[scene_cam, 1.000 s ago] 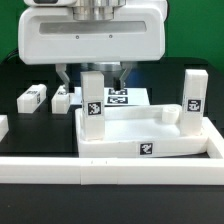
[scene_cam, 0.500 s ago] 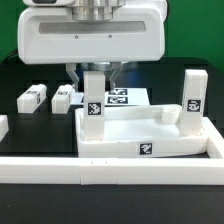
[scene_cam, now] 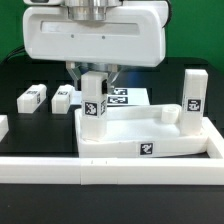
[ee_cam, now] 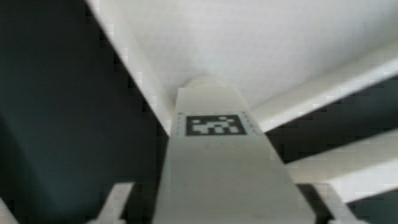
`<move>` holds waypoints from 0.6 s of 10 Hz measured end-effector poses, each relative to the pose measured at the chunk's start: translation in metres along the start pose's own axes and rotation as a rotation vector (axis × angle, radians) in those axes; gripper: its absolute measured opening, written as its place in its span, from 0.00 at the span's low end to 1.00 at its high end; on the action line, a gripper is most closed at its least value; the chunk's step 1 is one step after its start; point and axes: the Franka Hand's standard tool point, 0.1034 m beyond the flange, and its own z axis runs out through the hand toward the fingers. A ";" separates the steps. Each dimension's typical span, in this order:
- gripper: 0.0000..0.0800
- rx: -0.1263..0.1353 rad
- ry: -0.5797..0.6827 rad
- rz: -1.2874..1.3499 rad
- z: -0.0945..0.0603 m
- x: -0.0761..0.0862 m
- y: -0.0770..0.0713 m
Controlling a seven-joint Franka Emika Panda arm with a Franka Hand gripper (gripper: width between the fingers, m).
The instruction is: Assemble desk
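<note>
The white desk top [scene_cam: 150,128], a tray with a raised rim, lies in the middle of the exterior view. Two white legs stand upright in its corners, one on the left [scene_cam: 93,103] and one on the right [scene_cam: 192,93]. My gripper [scene_cam: 92,78] hangs over the left leg with a finger on each side of its top. In the wrist view this tagged leg [ee_cam: 221,150] runs between my fingers [ee_cam: 121,203]. The gripper [ee_cam: 222,205] is closed on it.
Two loose legs [scene_cam: 32,96] [scene_cam: 62,98] lie on the black table at the exterior view's left. The marker board [scene_cam: 122,97] lies behind the desk top. A long low white border wall [scene_cam: 110,170] runs along the front.
My fingers have drawn closer together around the top of the left leg, and the hand has turned. The left leg has turned in place; the desk top and other legs have not moved.
</note>
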 end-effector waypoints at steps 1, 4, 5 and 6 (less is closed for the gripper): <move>0.36 0.001 0.000 0.082 0.000 0.000 0.000; 0.36 0.014 0.000 0.496 0.001 -0.002 -0.002; 0.36 0.015 0.000 0.558 0.001 -0.002 -0.003; 0.36 0.018 0.000 0.608 0.001 -0.001 -0.002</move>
